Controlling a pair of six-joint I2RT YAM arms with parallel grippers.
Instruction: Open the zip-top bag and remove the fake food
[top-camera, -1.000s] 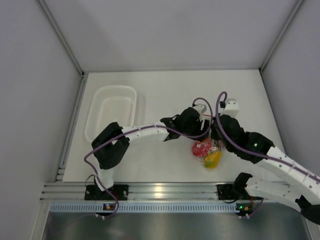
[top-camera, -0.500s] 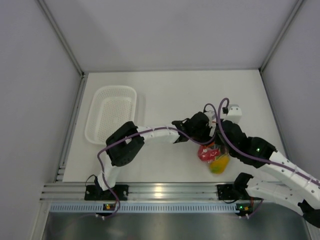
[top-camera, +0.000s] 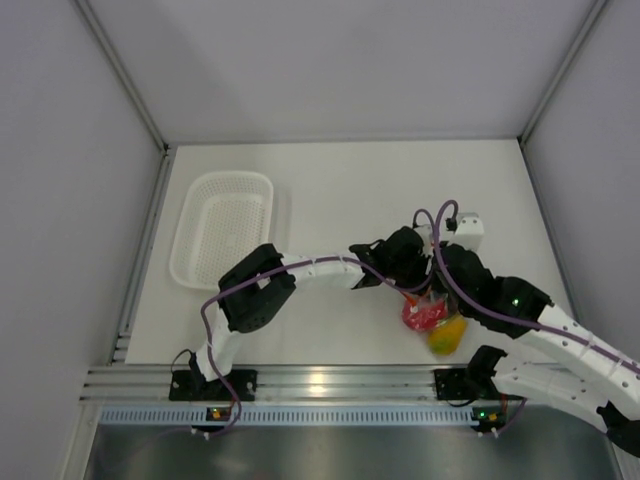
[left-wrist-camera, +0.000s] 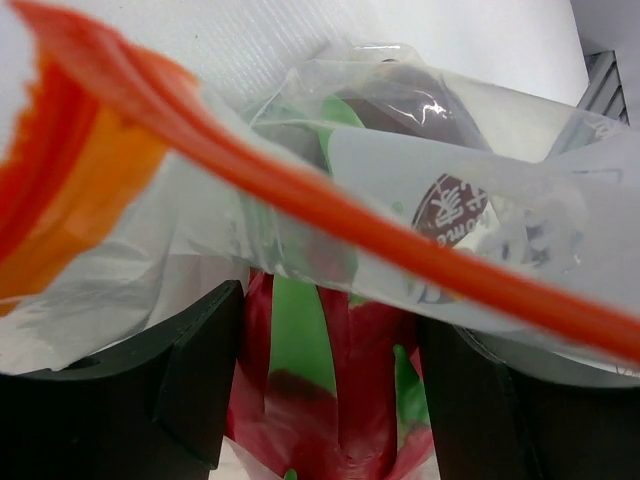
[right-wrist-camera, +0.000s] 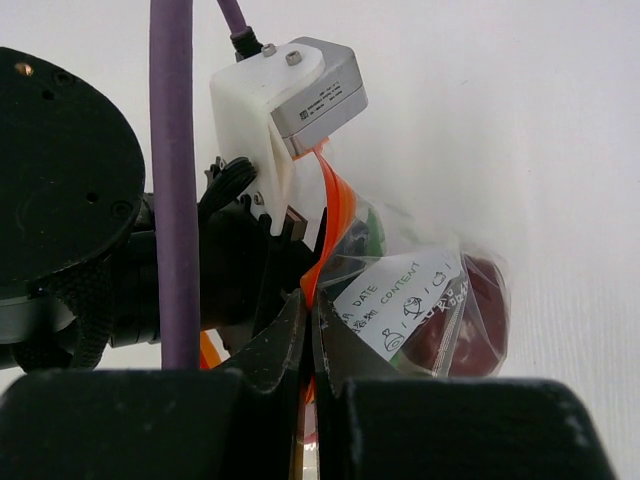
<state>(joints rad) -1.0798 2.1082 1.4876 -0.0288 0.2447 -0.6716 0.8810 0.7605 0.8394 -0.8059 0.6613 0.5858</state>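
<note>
Right gripper (right-wrist-camera: 308, 312) pinches orange zip strip (right-wrist-camera: 338, 205) of zip-top bag (right-wrist-camera: 425, 290), anchoring mouth. Left gripper (left-wrist-camera: 325, 400) spread astride red toy fruit (left-wrist-camera: 350, 425) inside; clamped or not, cannot tell.

"DATE", "CONTENT" on zip-top bag (right-wrist-camera: 412, 296)

Setting: robotics lab test cell. Evidence: white worktop (top-camera: 340, 180) enclosed by plain grey panel walls (top-camera: 60, 200); slotted aluminium rail (top-camera: 320, 383) across frame bottom, left arm base (top-camera: 210, 384) and right arm base (top-camera: 462, 384) bolted on; purple cabling (right-wrist-camera: 175, 150) exposed.
</note>
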